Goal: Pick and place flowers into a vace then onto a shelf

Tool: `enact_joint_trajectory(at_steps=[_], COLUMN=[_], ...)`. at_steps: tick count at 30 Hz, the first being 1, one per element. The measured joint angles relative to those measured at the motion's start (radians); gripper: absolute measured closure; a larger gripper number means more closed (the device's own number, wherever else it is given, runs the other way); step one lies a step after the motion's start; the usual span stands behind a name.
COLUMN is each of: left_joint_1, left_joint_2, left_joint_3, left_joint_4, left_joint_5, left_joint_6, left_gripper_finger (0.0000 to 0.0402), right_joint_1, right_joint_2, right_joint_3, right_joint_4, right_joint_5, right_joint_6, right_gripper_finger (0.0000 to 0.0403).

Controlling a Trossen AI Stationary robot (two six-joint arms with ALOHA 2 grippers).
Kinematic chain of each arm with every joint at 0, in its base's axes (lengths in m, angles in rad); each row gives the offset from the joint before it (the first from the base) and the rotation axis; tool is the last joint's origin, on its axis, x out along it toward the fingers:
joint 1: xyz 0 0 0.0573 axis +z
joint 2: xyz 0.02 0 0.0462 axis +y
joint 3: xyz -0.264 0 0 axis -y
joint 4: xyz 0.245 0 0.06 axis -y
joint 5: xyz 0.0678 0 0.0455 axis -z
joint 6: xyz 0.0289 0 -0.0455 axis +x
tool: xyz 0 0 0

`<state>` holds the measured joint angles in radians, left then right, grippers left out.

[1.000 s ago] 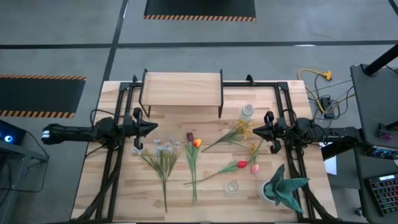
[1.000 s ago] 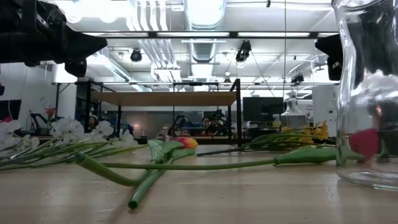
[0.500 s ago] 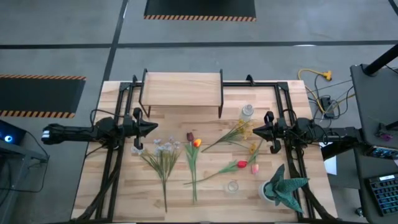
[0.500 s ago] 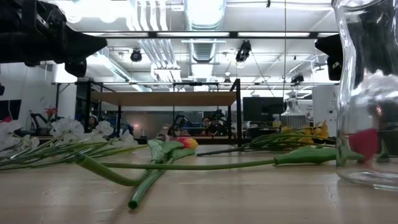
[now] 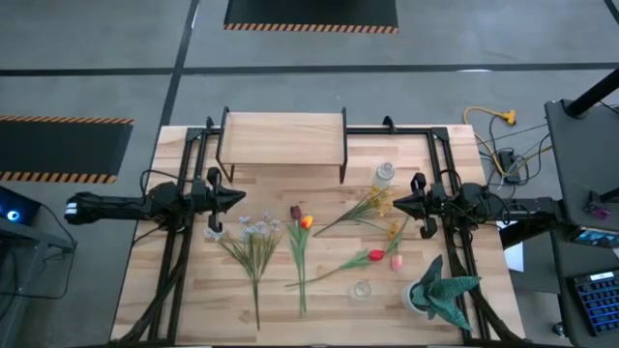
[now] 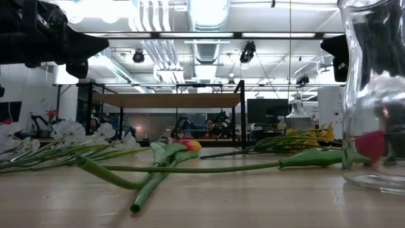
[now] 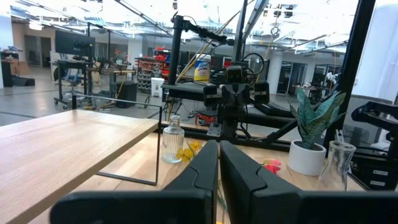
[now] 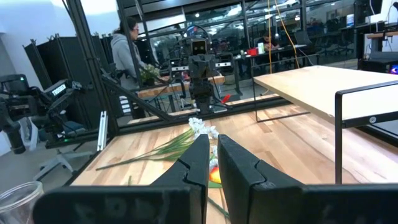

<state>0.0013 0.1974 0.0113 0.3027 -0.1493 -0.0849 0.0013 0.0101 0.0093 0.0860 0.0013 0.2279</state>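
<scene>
The flowers lie loose on the tabletop between the arms. In the high view there is a bunch of tiny white blooms point(image 5: 253, 240), maroon and yellow-orange tulips point(image 5: 301, 224), a red tulip point(image 5: 375, 256), a pink tulip point(image 5: 397, 262) and a yellow sprig point(image 5: 372, 204). A clear glass vase point(image 5: 362, 289) stands near the table's near edge, and a ribbed glass bottle point(image 5: 385, 175) stands by the shelf point(image 5: 282, 135). My left gripper point(image 5: 240, 197) hovers shut at the table's left, above the white blooms. My right gripper point(image 5: 397, 203) hovers shut at the right, beside the sprig.
A green spiky-leaved plant in a white pot point(image 5: 440, 292) stands at the near right corner. Black frame rails point(image 5: 184, 242) run along both sides of the table. In the low view the clear vase point(image 6: 373, 95) is close on the right, with stems point(image 6: 190, 168) lying across the middle.
</scene>
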Motion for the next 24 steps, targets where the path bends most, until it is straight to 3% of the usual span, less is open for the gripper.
enact_joint_trajectory(at_steps=[6, 12, 17, 24], left_joint_1=[0.0, 0.0, 0.0, 0.0], left_joint_2=[0.0, 0.0, 0.0, 0.0], left_joint_3=[0.0, 0.0, 0.0, 0.0], left_joint_4=[0.0, 0.0, 0.0, 0.0], left_joint_5=[0.0, 0.0, 0.0, 0.0], left_joint_6=[0.0, 0.0, 0.0, 0.0], left_gripper_finger=[0.0402, 0.0402, 0.0402, 0.0402], right_joint_1=[0.0, 0.0, 0.0, -0.002], right_joint_2=[0.0, -0.001, -0.001, -0.001], right_joint_3=[0.0, 0.0, 0.0, 0.0], right_joint_4=[0.006, 0.064, 0.158, 0.165], right_joint_5=[0.0, 0.006, 0.06, 0.323], right_joint_6=[0.007, 0.125, 0.377, 0.55], right_gripper_finger=[0.0376, 0.0376, 0.0376, 0.0376])
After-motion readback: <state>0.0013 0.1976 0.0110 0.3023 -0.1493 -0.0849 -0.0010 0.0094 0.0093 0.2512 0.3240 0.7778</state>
